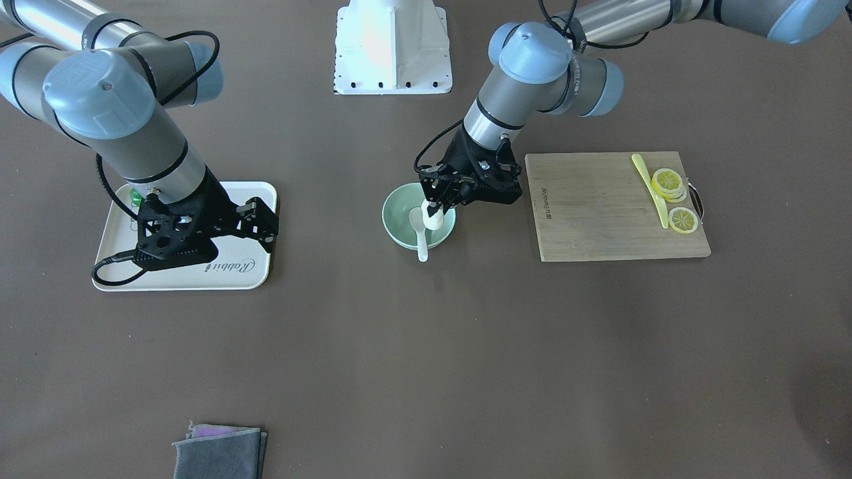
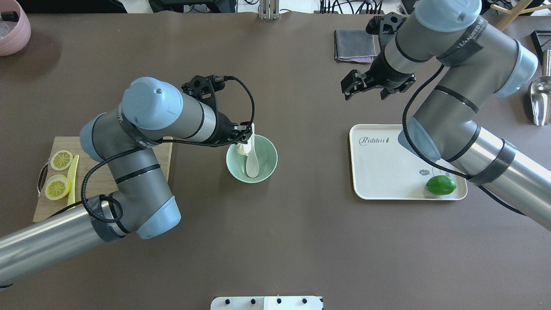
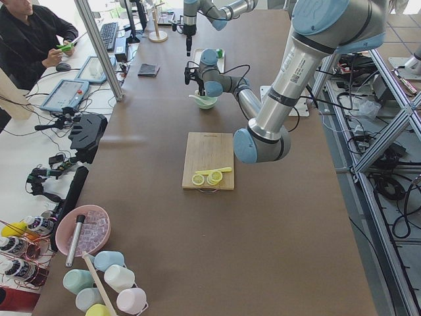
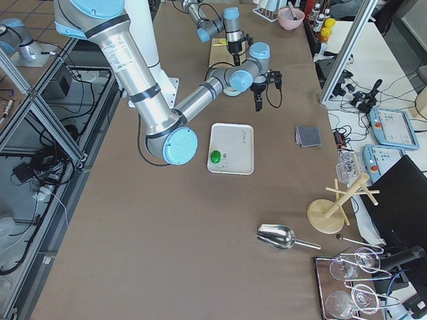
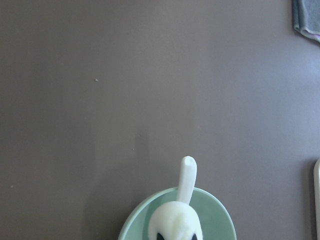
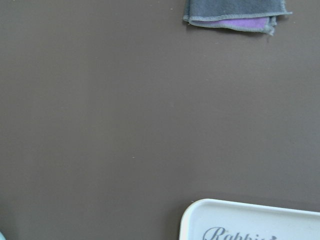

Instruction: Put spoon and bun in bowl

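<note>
The mint-green bowl (image 1: 398, 201) stands at the table's middle. The white spoon (image 1: 420, 229) lies in it, scoop down, with its handle sticking out over the rim. My left gripper (image 1: 433, 217) is shut on the white bun (image 1: 434, 219) and holds it just above the bowl, beside the spoon. In the overhead view the bun (image 2: 242, 149) sits at the bowl's (image 2: 267, 160) left edge, next to the spoon (image 2: 252, 160). The left wrist view shows the bun (image 5: 175, 222) low over the bowl (image 5: 137, 222). My right gripper (image 2: 366, 86) is open and empty, beyond the tray.
A white tray (image 2: 387, 168) with a green lime (image 2: 441, 184) lies under my right arm. A wooden cutting board (image 1: 599, 213) holds lemon slices (image 1: 667, 181) and a yellow knife (image 1: 651, 187). A folded grey cloth (image 2: 354, 45) lies at the far edge.
</note>
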You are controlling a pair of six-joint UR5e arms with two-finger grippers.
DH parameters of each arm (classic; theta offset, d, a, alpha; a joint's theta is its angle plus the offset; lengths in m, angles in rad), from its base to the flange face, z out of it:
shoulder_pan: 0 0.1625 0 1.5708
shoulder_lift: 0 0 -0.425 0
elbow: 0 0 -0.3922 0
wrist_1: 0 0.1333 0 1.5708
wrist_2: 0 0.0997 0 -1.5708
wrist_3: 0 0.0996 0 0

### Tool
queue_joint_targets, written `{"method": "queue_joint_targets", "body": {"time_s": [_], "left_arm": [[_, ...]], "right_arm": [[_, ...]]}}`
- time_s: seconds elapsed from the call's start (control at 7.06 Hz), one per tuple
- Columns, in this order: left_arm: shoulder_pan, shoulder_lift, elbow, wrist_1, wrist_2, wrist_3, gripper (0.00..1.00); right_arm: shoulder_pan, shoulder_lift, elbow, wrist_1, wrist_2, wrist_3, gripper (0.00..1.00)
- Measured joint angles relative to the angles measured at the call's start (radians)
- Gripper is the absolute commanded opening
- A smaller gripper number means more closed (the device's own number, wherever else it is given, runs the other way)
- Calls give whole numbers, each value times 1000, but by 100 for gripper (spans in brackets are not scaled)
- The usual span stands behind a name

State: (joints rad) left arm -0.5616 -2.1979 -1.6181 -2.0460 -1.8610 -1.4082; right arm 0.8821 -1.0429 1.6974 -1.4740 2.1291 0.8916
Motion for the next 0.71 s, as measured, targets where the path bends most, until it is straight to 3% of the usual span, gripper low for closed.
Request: {"method": "queue_joint_targets", "body": {"time_s": [0.28, 0.71], "left_arm": [[57, -16, 33, -7, 75, -29, 98], [64, -10, -20, 10, 82, -36, 98]], "right_arm": [[18, -34, 10, -2, 14, -9, 100], [27, -68, 31, -2, 15, -21, 100]]}}
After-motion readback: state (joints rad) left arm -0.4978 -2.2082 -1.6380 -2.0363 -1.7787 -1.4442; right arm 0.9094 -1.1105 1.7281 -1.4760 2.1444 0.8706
